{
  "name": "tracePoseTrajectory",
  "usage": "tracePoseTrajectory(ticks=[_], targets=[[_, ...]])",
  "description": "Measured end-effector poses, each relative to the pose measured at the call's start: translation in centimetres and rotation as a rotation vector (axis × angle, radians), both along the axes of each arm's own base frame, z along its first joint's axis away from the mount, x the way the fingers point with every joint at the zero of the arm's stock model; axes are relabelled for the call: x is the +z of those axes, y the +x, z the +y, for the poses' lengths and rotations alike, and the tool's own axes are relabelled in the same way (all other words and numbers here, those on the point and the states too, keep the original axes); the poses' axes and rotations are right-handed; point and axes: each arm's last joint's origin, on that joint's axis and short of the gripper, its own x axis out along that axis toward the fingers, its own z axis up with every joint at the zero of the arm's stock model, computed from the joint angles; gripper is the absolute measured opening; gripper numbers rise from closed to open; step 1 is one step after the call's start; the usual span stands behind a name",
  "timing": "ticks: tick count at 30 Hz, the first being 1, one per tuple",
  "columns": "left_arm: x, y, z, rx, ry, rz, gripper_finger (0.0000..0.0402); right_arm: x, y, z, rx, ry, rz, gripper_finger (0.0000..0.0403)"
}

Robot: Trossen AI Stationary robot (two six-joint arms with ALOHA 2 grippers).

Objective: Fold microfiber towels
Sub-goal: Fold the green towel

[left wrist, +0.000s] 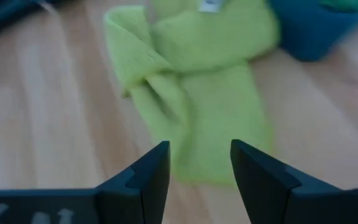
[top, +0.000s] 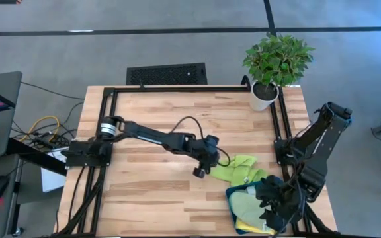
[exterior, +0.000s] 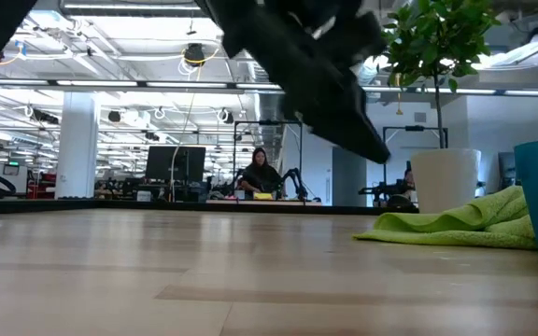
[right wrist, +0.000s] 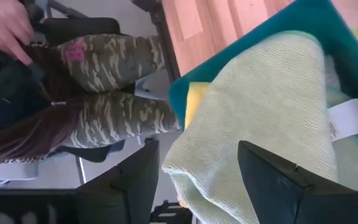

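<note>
left claw (left wrist: 199,163) wide over lime green towel (left wrist: 197,93) on worktop (top: 151,119) | right claw (right wrist: 197,171) wide above sage green towel (right wrist: 260,99) in teal tray (right wrist: 303,18)

Left gripper (left wrist: 199,163): two dark fingers (left wrist: 151,174) parted, nothing between them. Just beyond the tips, lime green towel (left wrist: 197,93) lies crumpled on the wooden table (left wrist: 48,124), small white tag (left wrist: 210,5) at its far end. Teal tray (left wrist: 312,25) beside that far end.
</note>
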Motion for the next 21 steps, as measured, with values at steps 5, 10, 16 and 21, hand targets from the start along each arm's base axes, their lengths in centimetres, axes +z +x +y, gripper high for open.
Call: tracePoseTrajectory(ticks=[5, 10, 16, 21], targets=[[-2.2, 1.5, -0.3, 0.071, 0.113, -0.088, 0.0163, -0.2, -0.1, -0.2, -0.001, -0.032, 0.020, 0.0240], [-3.6, 2.4, -0.9, 0.031, 0.059, -0.150, 0.0163, -0.5, -0.3, -0.7, -0.021, -0.102, 0.026, 0.0240], [-4.6, 2.8, -1.1, 0.048, 0.085, -0.172, 0.0163, -0.6, -0.2, -1.1, -0.014, -0.148, 0.024, 0.0240], [-4.6, 2.8, -1.0, 0.044, 0.095, -0.165, 0.0163, -0.7, -0.1, -1.2, -0.019, -0.152, 0.027, 0.0240]])
